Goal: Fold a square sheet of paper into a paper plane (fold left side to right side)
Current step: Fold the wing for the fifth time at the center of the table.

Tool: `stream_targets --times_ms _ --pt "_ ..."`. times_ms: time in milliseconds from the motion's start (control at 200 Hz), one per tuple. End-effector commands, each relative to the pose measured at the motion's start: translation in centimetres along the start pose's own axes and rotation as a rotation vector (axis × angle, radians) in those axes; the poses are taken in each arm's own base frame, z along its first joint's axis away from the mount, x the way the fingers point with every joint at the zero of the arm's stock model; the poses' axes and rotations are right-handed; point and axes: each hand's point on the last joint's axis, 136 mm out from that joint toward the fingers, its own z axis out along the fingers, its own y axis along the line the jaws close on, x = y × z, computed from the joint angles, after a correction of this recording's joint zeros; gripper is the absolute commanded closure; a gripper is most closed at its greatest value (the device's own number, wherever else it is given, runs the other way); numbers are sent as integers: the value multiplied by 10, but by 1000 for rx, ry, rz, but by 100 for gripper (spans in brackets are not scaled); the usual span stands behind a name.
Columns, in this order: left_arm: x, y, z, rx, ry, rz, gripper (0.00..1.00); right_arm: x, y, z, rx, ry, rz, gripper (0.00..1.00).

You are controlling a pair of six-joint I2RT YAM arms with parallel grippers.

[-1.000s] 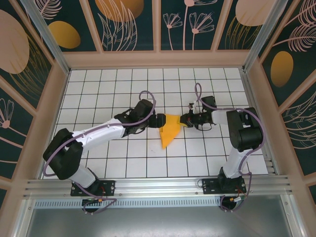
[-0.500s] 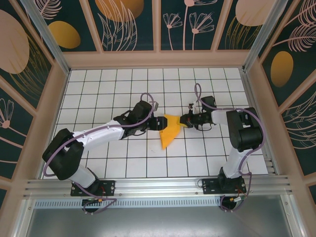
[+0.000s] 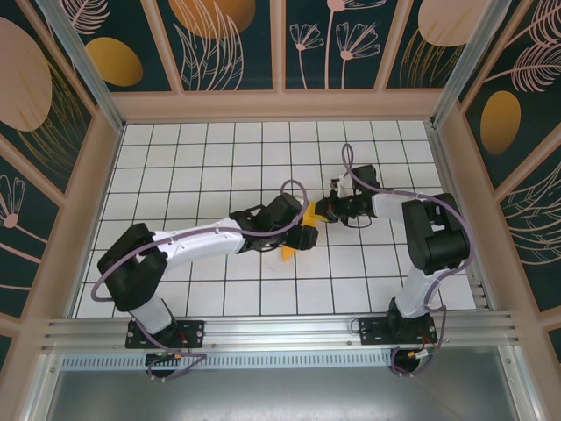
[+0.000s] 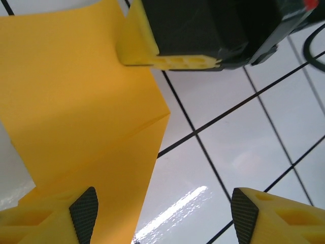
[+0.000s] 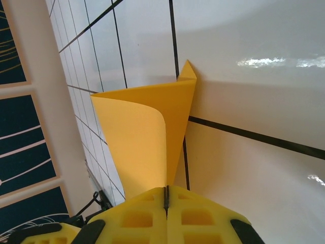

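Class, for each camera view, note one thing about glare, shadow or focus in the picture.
Top external: even light, sharp throughout, no glare on the table. Left wrist: a bright glare streak on the table beside the paper; the yellow fingers are cropped at the bottom. Right wrist: glare at upper right, a grey shadow band beside the paper.

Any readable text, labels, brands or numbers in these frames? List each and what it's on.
No text can be read in any view.
Paper: plain, no print.
Walls: floral pattern, no lettering.
Left pincer and right pincer: no visible markings.
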Motion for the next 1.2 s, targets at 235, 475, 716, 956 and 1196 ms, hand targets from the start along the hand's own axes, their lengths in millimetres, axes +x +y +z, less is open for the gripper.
stream_targets --times_ms 235,475,716,956,1196 --pt "24 24 24 -275 87 118 27 -1 18 2 -2 1 -8 94" --pt "27 36 32 -341 90 123 27 0 13 8 11 16 -2 94" --pt "31 41 39 -360 97 128 28 -2 13 13 28 26 -2 93" --pt "36 46 44 -375 104 126 33 -2 12 16 52 30 1 93" --pt "38 49 44 -380 101 117 42 -1 9 18 72 33 2 92"
